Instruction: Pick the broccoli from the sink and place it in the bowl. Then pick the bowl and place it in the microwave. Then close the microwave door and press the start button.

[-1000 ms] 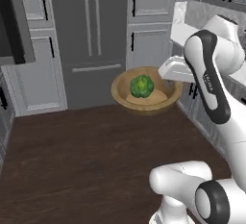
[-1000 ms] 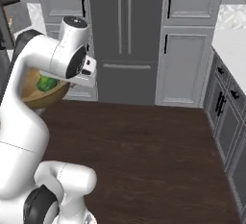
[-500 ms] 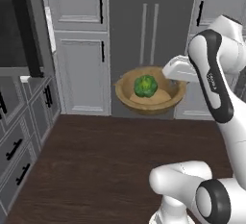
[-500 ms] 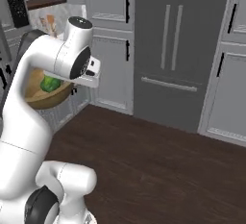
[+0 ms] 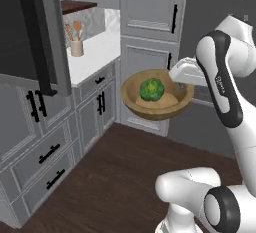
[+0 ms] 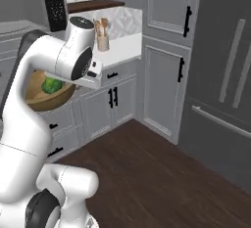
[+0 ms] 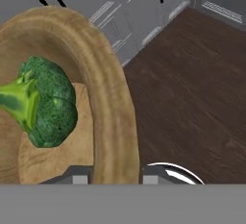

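The wooden bowl (image 5: pixel 155 108) hangs in the air at chest height, level, with the green broccoli (image 5: pixel 151 89) lying in its middle. My gripper (image 5: pixel 175 76) is shut on the bowl's right rim. In the hand view the two fingertips pinch the rim (image 7: pixel 103 74) at the gripper (image 7: pixel 115 180), and the broccoli (image 7: pixel 48 105) lies left of them, stem pointing left. From the right base view the bowl (image 6: pixel 51 100) and broccoli (image 6: pixel 50 85) peek out behind my arm. The microwave door (image 5: pixel 20 32) stands open at the upper left, its black bar handle (image 5: pixel 37 42) facing me.
A white counter (image 5: pixel 97 52) holds a utensil cup (image 5: pixel 76 47) over grey drawers (image 5: pixel 45 152). A tall cabinet (image 5: pixel 150 37) stands behind the bowl and a dark fridge (image 6: pixel 220 75) to the right. Dark wood floor (image 5: pixel 115 187) lies open below.
The whole picture has swung as the base turned left: the fridge slid right, and the counter and the open microwave door came in. The bowl stays in my grip.
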